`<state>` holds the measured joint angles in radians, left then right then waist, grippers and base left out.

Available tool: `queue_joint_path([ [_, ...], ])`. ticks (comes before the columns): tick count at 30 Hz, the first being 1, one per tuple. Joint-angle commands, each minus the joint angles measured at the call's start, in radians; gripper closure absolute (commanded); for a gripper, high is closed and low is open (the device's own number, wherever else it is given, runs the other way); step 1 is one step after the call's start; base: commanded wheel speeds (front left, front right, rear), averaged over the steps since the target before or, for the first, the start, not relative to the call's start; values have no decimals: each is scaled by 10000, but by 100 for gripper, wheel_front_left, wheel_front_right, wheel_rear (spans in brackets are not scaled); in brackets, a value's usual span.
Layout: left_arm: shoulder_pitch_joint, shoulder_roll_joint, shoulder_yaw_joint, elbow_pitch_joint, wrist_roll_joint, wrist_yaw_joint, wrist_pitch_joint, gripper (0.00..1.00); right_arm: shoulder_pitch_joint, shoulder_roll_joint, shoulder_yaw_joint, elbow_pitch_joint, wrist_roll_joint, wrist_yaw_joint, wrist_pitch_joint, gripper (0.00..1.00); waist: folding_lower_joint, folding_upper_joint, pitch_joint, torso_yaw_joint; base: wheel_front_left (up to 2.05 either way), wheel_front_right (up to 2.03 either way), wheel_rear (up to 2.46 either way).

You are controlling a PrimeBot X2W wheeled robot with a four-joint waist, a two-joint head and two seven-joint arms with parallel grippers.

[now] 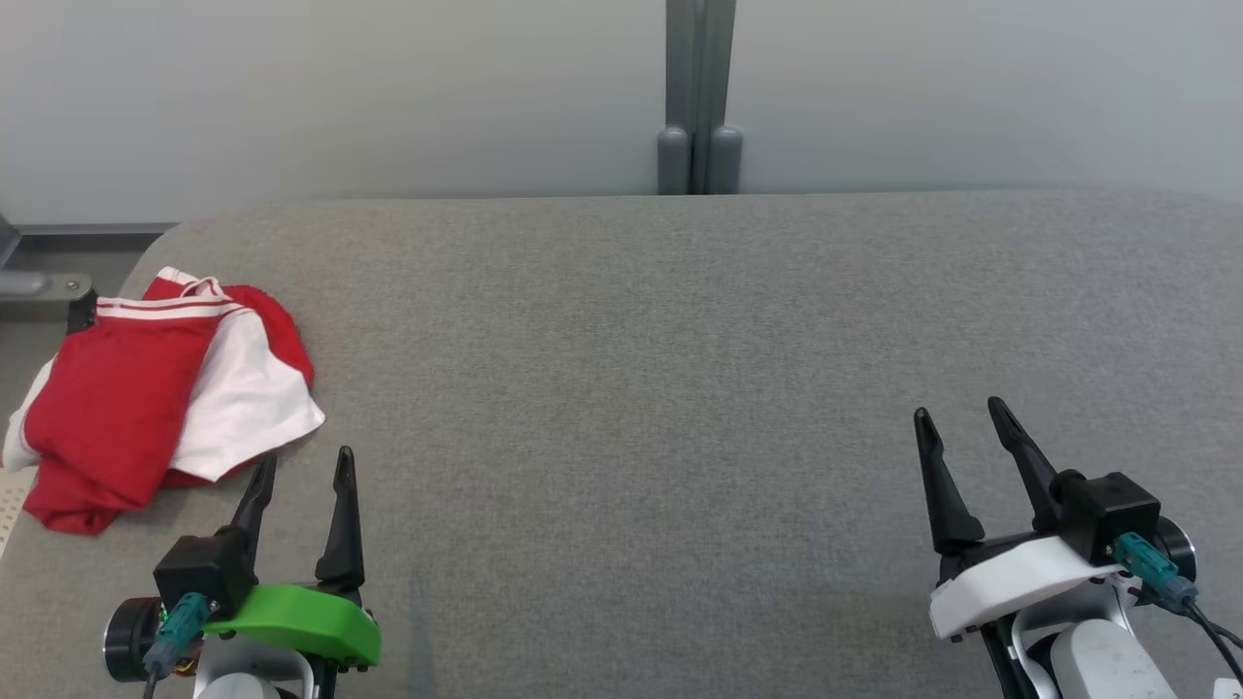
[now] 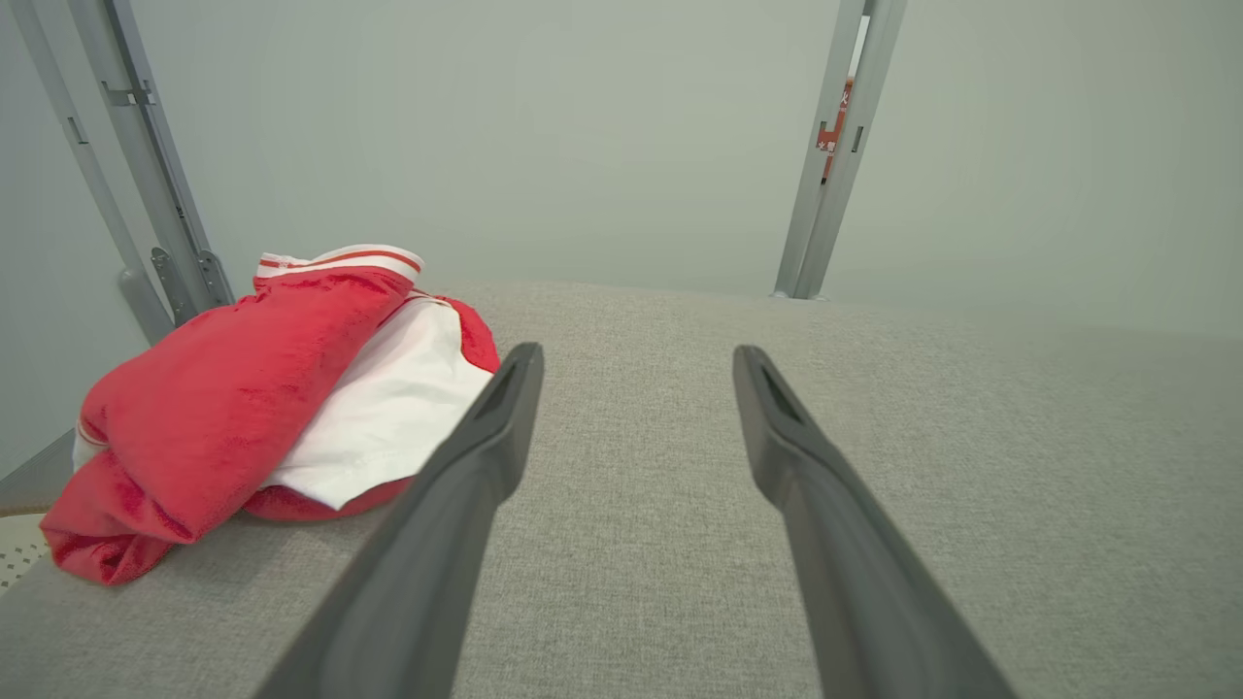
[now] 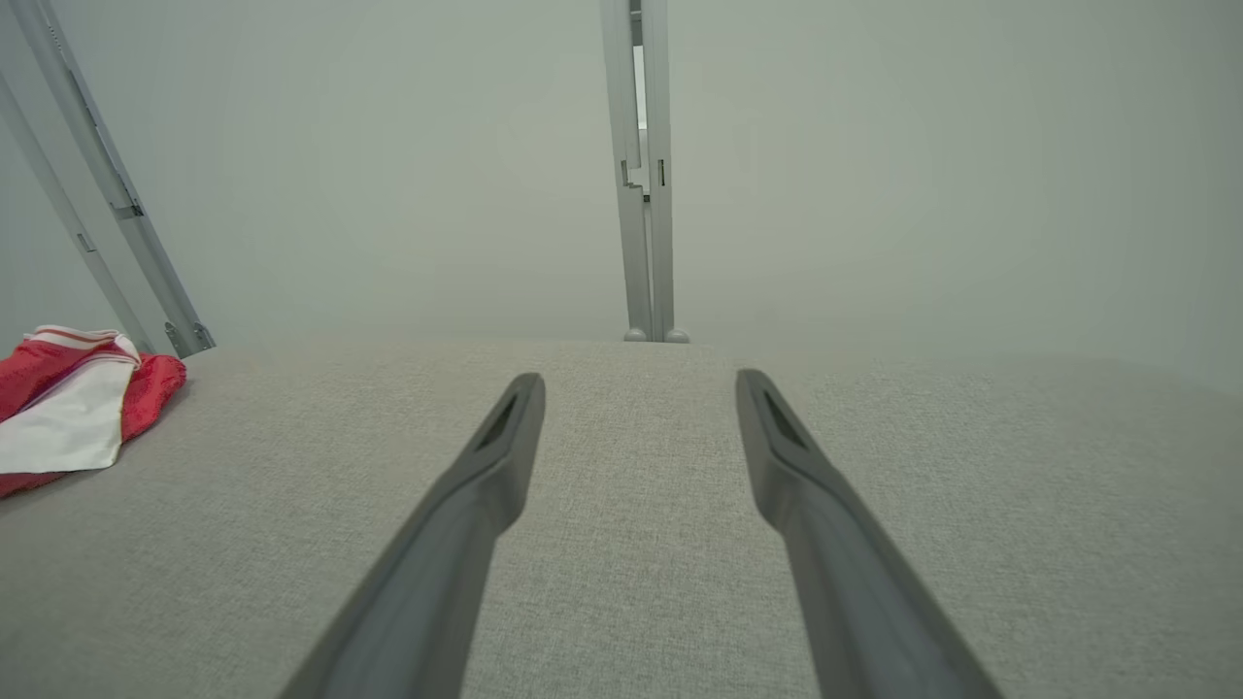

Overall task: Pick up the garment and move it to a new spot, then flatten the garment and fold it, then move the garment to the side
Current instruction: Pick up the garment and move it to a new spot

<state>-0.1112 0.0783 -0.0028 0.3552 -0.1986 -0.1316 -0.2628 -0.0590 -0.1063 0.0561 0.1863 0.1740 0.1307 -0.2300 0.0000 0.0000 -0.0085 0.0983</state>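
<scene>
**Red-and-white garment bunched at the table's left edge**

The garment [image 1: 146, 398] lies crumpled at the far left of the grey cloth-covered table [image 1: 631, 388]. Red cloth is folded over a white panel, and a white band with thin red stripes sits at its far end.

The left jaws, on the arm with the green cover [image 1: 296, 621], stand spread with nothing between them. Their tips are just beside the garment's near side. The right jaws, on the arm with the white cover [image 1: 1010, 578], are also spread and empty. They hover over bare table, well apart from the garment.

In the left wrist view, a small red tag [image 2: 833, 131] shows in the gap between the grey posts [image 2: 811, 243] behind the table. It carries pale marks, possibly characters, too small to read.
</scene>
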Motion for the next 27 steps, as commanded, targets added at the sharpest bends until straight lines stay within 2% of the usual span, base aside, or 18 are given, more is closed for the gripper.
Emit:
queue_joint_path([
  [1,-110,7,100,-31,-19,24,-19,0,58,-25,119,-132,-16,1,41,0,0,0,83,657,0,0,0],
  [11,-129,-89,701,-171,33,34,-18,0,-138,-123,425,-687,130,-1,254,0,0,0,300,2644,0,0,0],
  [15,-12,-132,948,-252,44,33,-18,0,-242,-144,519,-906,86,-1,356,0,0,0,388,3219,0,0,0],
  [21,86,-188,1256,-365,8,29,-18,0,-305,-199,504,-1180,47,-1,480,0,0,0,542,3735,0,0,0],
  [27,-279,-250,1327,-481,-62,25,-18,0,-489,-339,425,-1526,-2,-4,675,0,0,0,1013,3825,0,0,0],
])
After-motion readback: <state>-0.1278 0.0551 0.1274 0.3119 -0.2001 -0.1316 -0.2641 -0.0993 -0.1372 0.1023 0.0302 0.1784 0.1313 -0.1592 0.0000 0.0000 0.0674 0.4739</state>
